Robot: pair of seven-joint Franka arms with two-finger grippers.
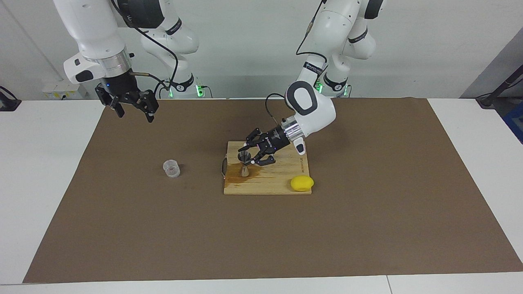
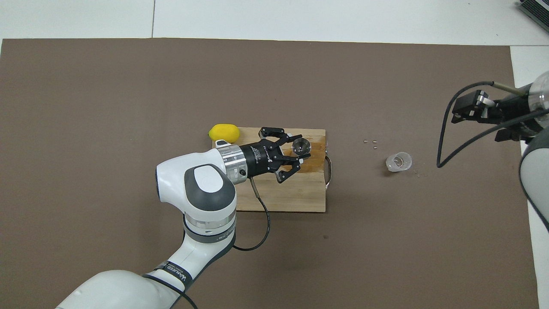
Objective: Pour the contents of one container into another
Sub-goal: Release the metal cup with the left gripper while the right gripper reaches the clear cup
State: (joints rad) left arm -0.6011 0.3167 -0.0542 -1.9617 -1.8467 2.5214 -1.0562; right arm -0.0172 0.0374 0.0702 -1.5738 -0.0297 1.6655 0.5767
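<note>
The silvery hourglass jigger (image 1: 244, 164) (image 2: 301, 146) stands upright on a wet brown patch of the wooden cutting board (image 1: 278, 179) (image 2: 296, 193). My left gripper (image 1: 246, 157) (image 2: 300, 148) reaches in slantwise from above and is shut on the jigger's upper cone. The small clear cup (image 1: 171, 168) (image 2: 398, 161) stands upright on the brown mat, beside the board toward the right arm's end. My right gripper (image 1: 132, 113) (image 2: 459, 112) hangs open in the air over the mat's edge at the right arm's end, well apart from the cup, holding nothing.
A yellow lemon (image 1: 302, 183) (image 2: 224, 133) lies at the board's corner toward the left arm's end, farther from the robots than the jigger. A few tiny beads (image 2: 369, 142) lie on the mat between board and cup. The board's metal handle (image 2: 329, 171) faces the cup.
</note>
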